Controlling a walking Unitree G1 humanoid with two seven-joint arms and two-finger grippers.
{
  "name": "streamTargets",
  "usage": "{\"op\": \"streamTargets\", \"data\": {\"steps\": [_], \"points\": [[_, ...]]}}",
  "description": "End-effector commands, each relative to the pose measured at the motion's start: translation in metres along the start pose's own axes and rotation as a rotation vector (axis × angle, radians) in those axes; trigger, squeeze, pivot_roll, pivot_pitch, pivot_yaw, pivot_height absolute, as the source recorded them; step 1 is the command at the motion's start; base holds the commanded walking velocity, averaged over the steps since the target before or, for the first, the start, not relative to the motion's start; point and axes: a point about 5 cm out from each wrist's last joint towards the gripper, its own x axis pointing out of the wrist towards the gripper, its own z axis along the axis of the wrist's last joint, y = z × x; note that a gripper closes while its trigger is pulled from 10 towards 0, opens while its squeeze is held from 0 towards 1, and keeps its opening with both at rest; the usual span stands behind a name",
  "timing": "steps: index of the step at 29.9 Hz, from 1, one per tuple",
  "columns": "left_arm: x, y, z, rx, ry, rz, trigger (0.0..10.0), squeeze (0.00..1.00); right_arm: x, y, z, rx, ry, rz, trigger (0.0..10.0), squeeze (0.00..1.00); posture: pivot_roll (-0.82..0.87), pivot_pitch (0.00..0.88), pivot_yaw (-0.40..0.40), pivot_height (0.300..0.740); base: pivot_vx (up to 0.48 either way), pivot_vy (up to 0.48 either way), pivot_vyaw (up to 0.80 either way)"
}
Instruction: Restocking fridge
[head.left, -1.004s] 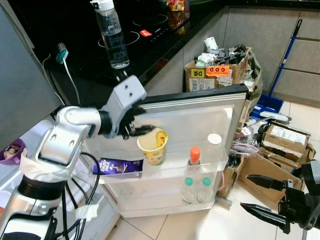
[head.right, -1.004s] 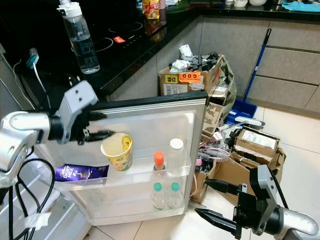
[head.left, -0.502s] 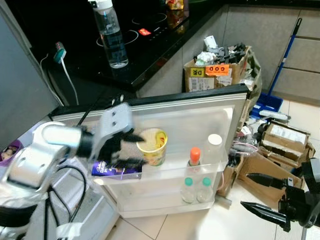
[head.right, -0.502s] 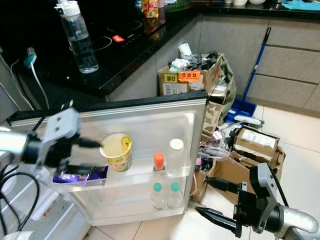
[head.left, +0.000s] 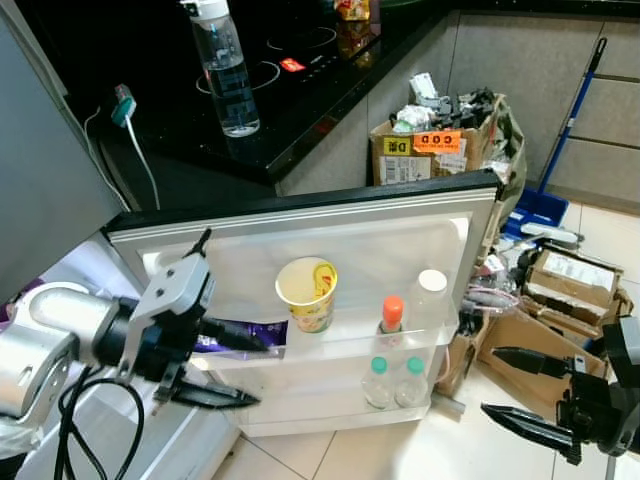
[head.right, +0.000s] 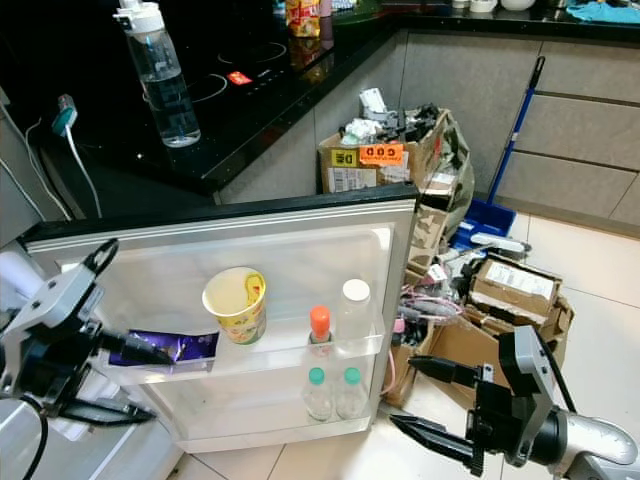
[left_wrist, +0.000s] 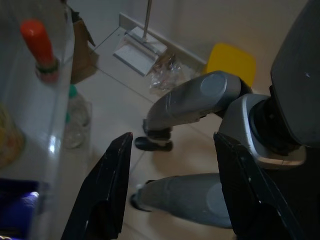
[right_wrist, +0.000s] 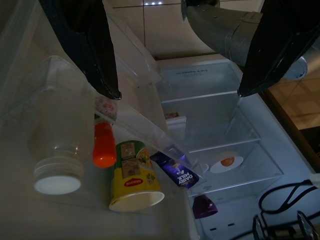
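Yellow noodle cup (head.left: 307, 292) stands upright on my open fridge door's (head.left: 400, 230) upper shelf, left of an orange-capped bottle (head.left: 390, 313) and right of a purple chocolate bar (head.left: 240, 338), while my left gripper (head.left: 228, 370) hangs wide apart just below-left and my right gripper (head.left: 522, 392) spreads open low at far right.

On the door shelf (head.left: 330, 345), cup (head.left: 307, 293) sits between chocolate bar (head.left: 240, 335) and bottles (head.left: 392, 312).
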Motion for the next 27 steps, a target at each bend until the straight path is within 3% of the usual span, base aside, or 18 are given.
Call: {"op": "streamTargets", "data": {"steps": [1, 5, 7, 11, 16, 20, 22, 23, 25, 26, 27], "points": [[-0.005, -0.005, -0.020, -0.091, 0.052, -0.025, 10.0, 0.00, -0.001, 0.001, 0.001, -0.002, 0.009, 0.008, 10.0, 0.00, -0.03, 0.007, 0.070, 0.740, 0.000, 0.000, 0.00], [0.002, -0.017, -0.046, -0.185, 0.071, -0.075, 10.0, 0.00, -0.002, 0.001, 0.001, -0.003, 0.012, 0.013, 10.0, 0.00, -0.03, 0.007, 0.067, 0.740, 0.000, 0.000, 0.00], [0.002, -0.017, -0.046, -0.185, 0.071, -0.075, 10.0, 0.00, -0.002, 0.001, 0.001, -0.003, 0.012, 0.013, 10.0, 0.00, -0.03, 0.007, 0.067, 0.740, 0.000, 0.000, 0.00], [0.010, -0.030, -0.077, -0.283, 0.125, -0.107, 10.0, 0.00, -0.002, 0.000, 0.000, 0.001, 0.019, 0.014, 10.0, 0.00, -0.04, 0.013, 0.064, 0.740, 0.000, 0.000, 0.00], [0.013, -0.036, -0.090, -0.328, 0.156, -0.124, 10.0, 0.00, -0.003, -0.001, -0.001, 0.005, 0.023, 0.005, 10.0, 0.00, -0.03, 0.016, 0.062, 0.740, 0.000, 0.000, 0.00], [0.021, -0.047, -0.115, -0.403, 0.207, -0.156, 10.0, 0.00, -0.006, -0.004, -0.006, 0.021, 0.027, -0.025, 10.0, 0.00, -0.04, 0.016, 0.063, 0.740, 0.000, 0.000, 0.00], [0.031, -0.053, -0.142, -0.476, 0.273, -0.143, 10.0, 0.00, -0.009, -0.008, -0.016, 0.040, 0.044, -0.073, 10.0, 0.00, -0.04, 0.018, 0.058, 0.740, 0.000, 0.000, 0.00], [0.031, -0.053, -0.142, -0.476, 0.273, -0.143, 10.0, 0.00, -0.009, -0.008, -0.016, 0.040, 0.044, -0.073, 10.0, 0.00, -0.04, 0.018, 0.058, 0.740, 0.000, 0.000, 0.00], [0.040, -0.057, -0.165, -0.533, 0.336, -0.113, 10.0, 0.00, -0.012, -0.013, -0.028, 0.058, 0.071, -0.133, 10.0, 0.00, -0.04, 0.018, 0.057, 0.740, 0.000, 0.000, 0.00], [0.049, -0.057, -0.188, -0.598, 0.393, -0.024, 10.0, 0.00, -0.018, -0.018, -0.042, 0.088, 0.092, -0.211, 10.0, 0.00, -0.04, 0.017, 0.056, 0.740, 0.000, 0.000, 0.00], [0.049, -0.057, -0.188, -0.598, 0.393, -0.024, 10.0, 0.00, -0.018, -0.018, -0.042, 0.088, 0.092, -0.211, 10.0, 0.00, -0.04, 0.017, 0.056, 0.740, 0.000, 0.000, 0.00]]}}
